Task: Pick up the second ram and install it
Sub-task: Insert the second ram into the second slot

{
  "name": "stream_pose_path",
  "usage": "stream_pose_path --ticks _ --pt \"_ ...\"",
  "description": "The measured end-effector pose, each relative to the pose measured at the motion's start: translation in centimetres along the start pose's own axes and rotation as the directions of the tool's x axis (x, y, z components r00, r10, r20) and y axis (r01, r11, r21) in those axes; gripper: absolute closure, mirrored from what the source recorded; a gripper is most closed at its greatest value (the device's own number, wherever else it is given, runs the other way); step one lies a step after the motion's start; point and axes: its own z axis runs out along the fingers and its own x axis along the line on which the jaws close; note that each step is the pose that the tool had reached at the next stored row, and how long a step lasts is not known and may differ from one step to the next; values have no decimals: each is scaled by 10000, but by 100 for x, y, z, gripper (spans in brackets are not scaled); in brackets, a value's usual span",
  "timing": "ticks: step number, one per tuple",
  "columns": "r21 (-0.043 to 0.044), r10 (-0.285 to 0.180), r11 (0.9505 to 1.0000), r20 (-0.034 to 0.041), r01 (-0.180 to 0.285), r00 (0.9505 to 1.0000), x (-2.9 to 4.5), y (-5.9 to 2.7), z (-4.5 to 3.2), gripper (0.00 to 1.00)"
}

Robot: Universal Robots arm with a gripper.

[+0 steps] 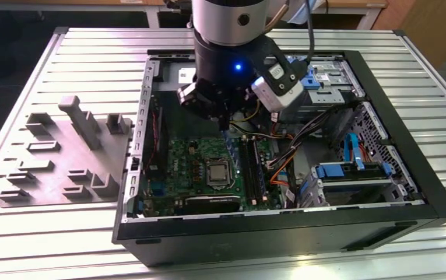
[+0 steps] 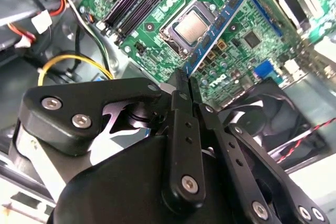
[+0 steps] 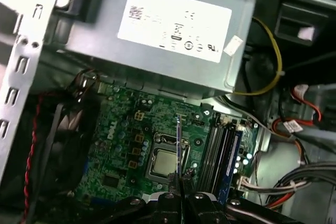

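The gripper [image 2: 181, 83] is clamped on the second ram [image 2: 223, 24], held on edge above the motherboard [image 1: 182, 156], over the CPU [image 3: 160, 163]. A clean install likely needs it level and parallel over the black memory slots [image 3: 216, 148] beside it.

Cables [image 1: 246, 123] nr end effector [image 1: 224, 125]; mobo [image 1: 195, 163] open

— How does the gripper [image 2: 181, 77] look?
— Matt black, with bright metal screws. The second ram [image 2: 227, 17] it grips is glossy blue-green board.
— Below the gripper?
— Glossy green motherboard [image 3: 118, 140]; beyond it, a dull grey metal power supply [image 3: 92, 40] with a white paper label [image 3: 176, 24].
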Motion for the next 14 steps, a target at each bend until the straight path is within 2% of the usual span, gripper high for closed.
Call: stream_pose_path --ticks 3,5,10,11,14 --pt "13 539 9985 28 -539 9985 0 0 7 87" --pt "19 913 9958 48 -913 9958 0 -1 13 87" --pt "34 1802 9836 96 -1803 9836 1 -1 24 87" --pt "36 1940 9810 102 -1941 9809 1 -2 24 87" --pt "34 1954 9807 105 -1954 9807 0 -1 25 87"
